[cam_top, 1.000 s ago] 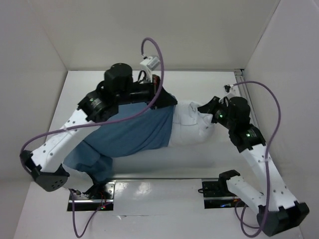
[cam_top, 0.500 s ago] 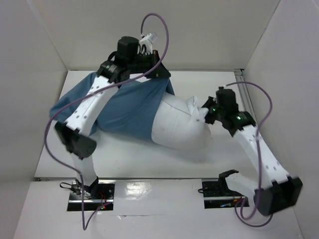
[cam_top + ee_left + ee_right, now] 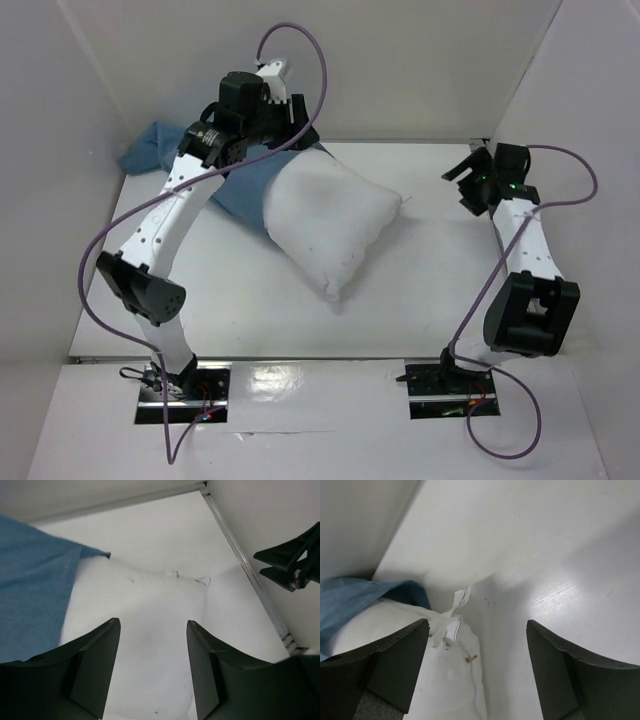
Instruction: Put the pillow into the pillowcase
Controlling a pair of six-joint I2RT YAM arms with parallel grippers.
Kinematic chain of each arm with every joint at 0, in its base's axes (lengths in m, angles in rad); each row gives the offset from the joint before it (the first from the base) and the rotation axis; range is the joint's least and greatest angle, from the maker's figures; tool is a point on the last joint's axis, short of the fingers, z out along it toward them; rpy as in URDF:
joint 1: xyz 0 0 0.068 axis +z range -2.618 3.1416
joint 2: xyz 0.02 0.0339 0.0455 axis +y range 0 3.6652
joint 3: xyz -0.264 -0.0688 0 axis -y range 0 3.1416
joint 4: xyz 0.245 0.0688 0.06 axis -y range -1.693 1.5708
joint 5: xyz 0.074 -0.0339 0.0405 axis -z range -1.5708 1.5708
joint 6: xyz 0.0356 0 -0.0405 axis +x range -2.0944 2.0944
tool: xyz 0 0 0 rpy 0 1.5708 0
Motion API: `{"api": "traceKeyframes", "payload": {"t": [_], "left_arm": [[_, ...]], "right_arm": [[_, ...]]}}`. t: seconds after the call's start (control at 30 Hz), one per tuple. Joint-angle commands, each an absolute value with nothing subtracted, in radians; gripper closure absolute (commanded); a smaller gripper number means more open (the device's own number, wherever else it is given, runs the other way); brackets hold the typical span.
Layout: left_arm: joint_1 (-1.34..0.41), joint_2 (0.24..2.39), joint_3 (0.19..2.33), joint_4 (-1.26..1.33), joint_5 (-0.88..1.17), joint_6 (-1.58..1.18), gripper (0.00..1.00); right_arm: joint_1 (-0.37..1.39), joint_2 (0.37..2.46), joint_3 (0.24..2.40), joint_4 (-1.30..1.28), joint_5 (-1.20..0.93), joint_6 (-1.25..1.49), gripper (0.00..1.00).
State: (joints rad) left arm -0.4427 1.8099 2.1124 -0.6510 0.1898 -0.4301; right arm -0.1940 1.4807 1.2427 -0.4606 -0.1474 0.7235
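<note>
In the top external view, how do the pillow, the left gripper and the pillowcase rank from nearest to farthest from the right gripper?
From the right gripper:
1. pillow, mid-table, to its left.
2. left gripper, over the pillow's far end.
3. pillowcase, toward the far-left corner.

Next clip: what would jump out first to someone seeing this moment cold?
The plump white pillow lies aslant across the middle of the table, almost wholly bare. The blue pillowcase overlaps only its far-left end and is bunched toward the far-left corner. Both grippers are open and hold nothing: the left gripper hangs above the pillow's far end, and the right gripper stands apart near the table's right edge.
</note>
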Motion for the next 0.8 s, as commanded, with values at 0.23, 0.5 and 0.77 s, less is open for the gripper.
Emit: {"api": "traceKeyframes", "payload": {"t": [0.23, 0.5, 0.77], "left_arm": [[-0.624, 1.844, 2.004, -0.680, -0.541, -0.123, 0.10], [-0.572, 1.881, 1.896, -0.664, -0.726, -0.129, 0.11], [-0.491, 1.871, 1.795, -0.681, -0.676, -0.232, 0.16]], "right_arm": [[-0.081, 1.372, 1.161, -0.416, -0.435, 0.528, 0.09], [0.015, 1.312, 1.026, -0.387, -0.445, 0.549, 0.04], [0.025, 1.312, 1.017, -0.407, -0.445, 0.540, 0.04]]}}
